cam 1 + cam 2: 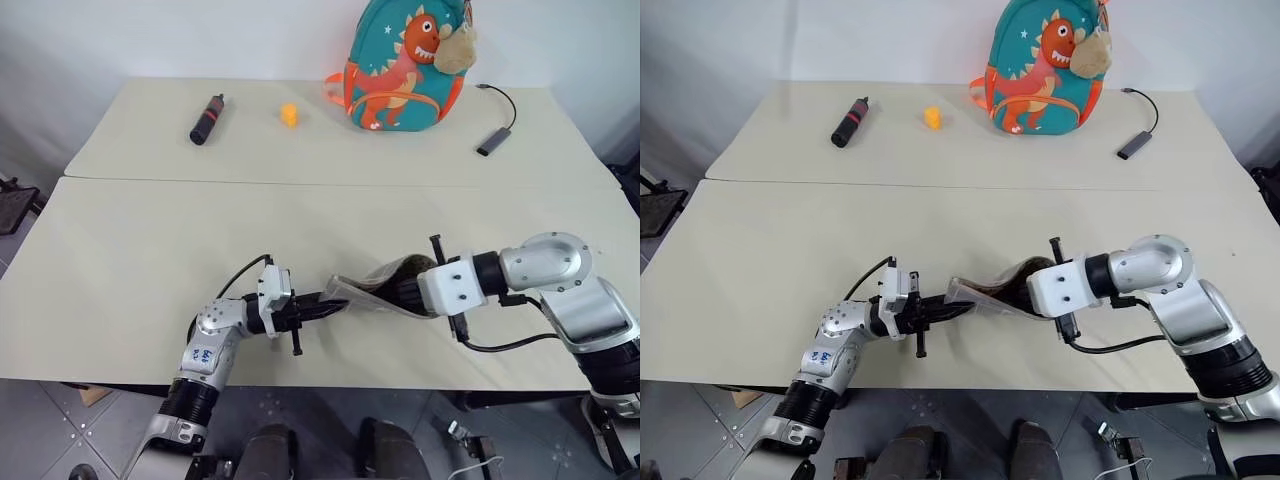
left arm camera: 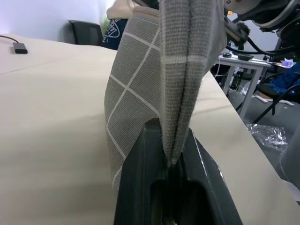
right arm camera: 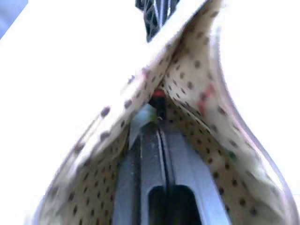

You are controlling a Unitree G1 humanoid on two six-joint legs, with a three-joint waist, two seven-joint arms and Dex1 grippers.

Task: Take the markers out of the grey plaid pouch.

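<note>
Fingers of the left gripper [image 1: 318, 312] pinch the grey plaid pouch [image 1: 365, 287] edge; the right gripper [image 3: 159, 123], inside its mouth, is clenched at the markers [image 3: 151, 110].

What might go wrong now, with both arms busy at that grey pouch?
The left gripper pinches only the edge of the grey plaid pouch, so the fabric could slip out as the other arm pulls. The right gripper, shut inside the pouch, may have caught the dotted lining rather than a marker.
</note>
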